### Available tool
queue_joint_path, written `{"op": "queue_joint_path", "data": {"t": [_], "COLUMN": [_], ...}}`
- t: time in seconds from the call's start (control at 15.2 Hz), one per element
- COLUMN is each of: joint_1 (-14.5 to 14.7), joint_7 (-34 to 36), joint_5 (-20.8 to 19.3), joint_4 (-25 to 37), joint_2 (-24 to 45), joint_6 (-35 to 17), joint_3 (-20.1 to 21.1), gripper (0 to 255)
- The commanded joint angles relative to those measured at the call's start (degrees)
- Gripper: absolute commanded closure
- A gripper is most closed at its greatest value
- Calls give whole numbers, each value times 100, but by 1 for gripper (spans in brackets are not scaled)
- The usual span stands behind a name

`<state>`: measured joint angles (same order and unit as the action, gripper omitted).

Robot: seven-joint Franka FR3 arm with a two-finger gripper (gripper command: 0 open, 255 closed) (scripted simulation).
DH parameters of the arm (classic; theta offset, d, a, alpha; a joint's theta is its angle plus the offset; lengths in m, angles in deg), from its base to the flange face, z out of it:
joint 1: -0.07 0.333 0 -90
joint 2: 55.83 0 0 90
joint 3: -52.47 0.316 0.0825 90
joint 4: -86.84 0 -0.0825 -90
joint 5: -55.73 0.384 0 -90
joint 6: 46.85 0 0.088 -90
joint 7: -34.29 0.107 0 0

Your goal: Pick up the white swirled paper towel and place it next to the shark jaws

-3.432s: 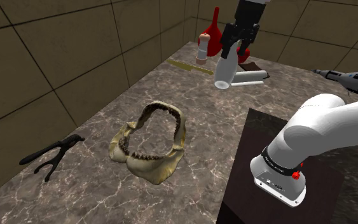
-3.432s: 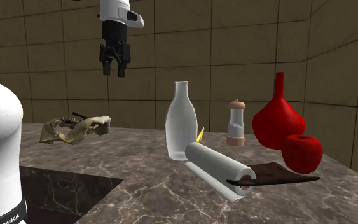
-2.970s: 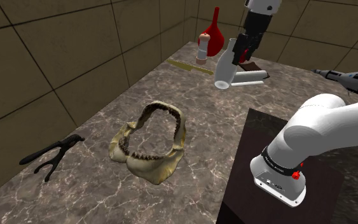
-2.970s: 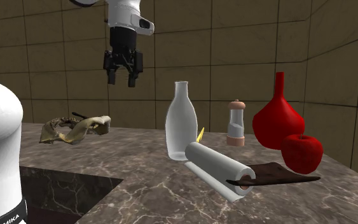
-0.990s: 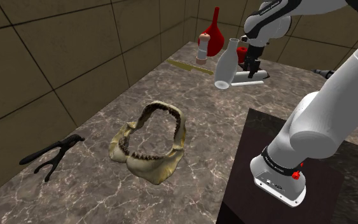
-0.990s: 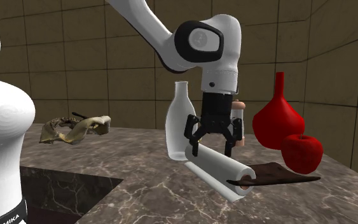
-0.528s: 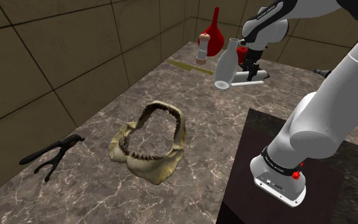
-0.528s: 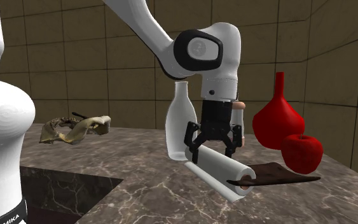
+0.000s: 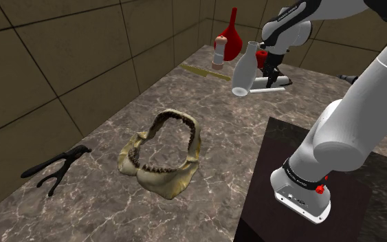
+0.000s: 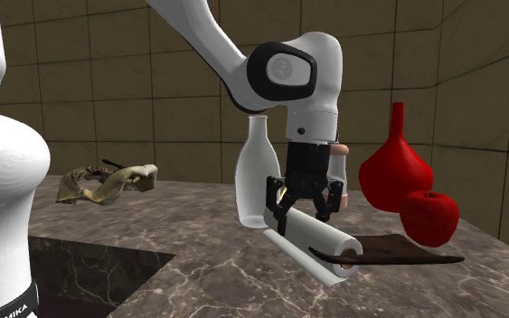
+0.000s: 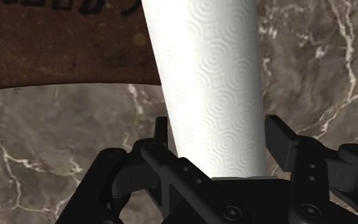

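Jaws clasped the roll (image 11: 209, 83) near the surface's (image 9: 102, 130) far edge; a straight, firm lift looked best to clear the bottle (image 10: 258, 172) beside it.

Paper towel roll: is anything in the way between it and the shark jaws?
Yes, probably: the white bottle stands right beside the paper towel roll, on the side toward the shark jaws. Nothing else shows on the counter between them.

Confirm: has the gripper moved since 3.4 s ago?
Yes. The gripper went rightward past the bottle and down to the paper towel, second exterior view.
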<state>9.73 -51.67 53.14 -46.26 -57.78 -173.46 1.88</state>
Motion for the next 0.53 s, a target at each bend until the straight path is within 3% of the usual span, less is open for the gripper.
{"op": "queue_joint_path", "data": {"t": [0.0, 0.46], "joint_1": [-2, -9], "joint_7": [2, 143], "joint_5": [0, -187], "joint_4": [-2, 97], "joint_2": [1, -213], "joint_6": [1, 244], "joint_3": [-3, 29], "gripper": [255, 255]}}
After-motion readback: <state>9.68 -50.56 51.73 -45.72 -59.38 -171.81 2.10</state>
